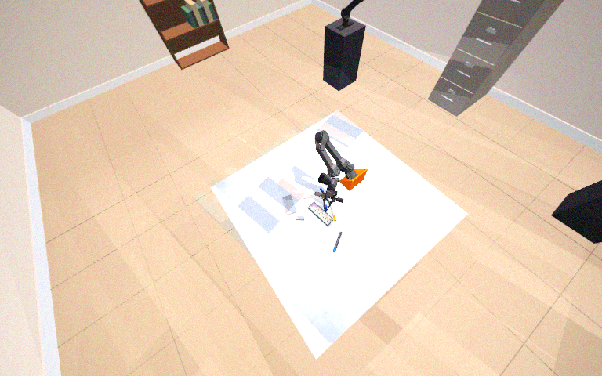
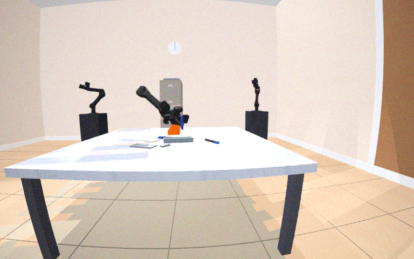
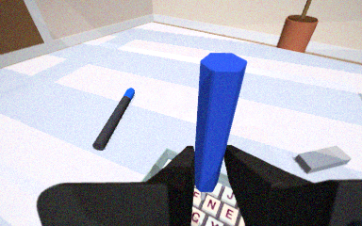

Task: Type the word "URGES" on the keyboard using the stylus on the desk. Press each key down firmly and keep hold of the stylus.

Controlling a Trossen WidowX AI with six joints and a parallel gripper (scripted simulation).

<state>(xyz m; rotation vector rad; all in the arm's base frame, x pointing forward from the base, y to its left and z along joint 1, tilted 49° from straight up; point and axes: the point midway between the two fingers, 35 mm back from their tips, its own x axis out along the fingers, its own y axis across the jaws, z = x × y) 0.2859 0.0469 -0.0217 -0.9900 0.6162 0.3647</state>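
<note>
Behind me rose a pale wall with a round clock (image 2: 174, 48) at upper centre and a grey filing cabinet (image 1: 469, 64) (image 2: 171, 91) below it. From above, I had a brown bookshelf (image 1: 178, 62) at upper left, tan floor tiles (image 1: 132, 222) (image 2: 146, 219) around me and patchy light across them.

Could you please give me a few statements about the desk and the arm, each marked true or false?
1. The gripper is clamped on the blue stylus. True.
2. The stylus is lying flat on the desk. False: it is held upright, above the desk.
3. The black pen with a blue end lies on the keyboard. False: it lies apart, on the desk.
4. An N key shows in the wrist view. True.
</note>
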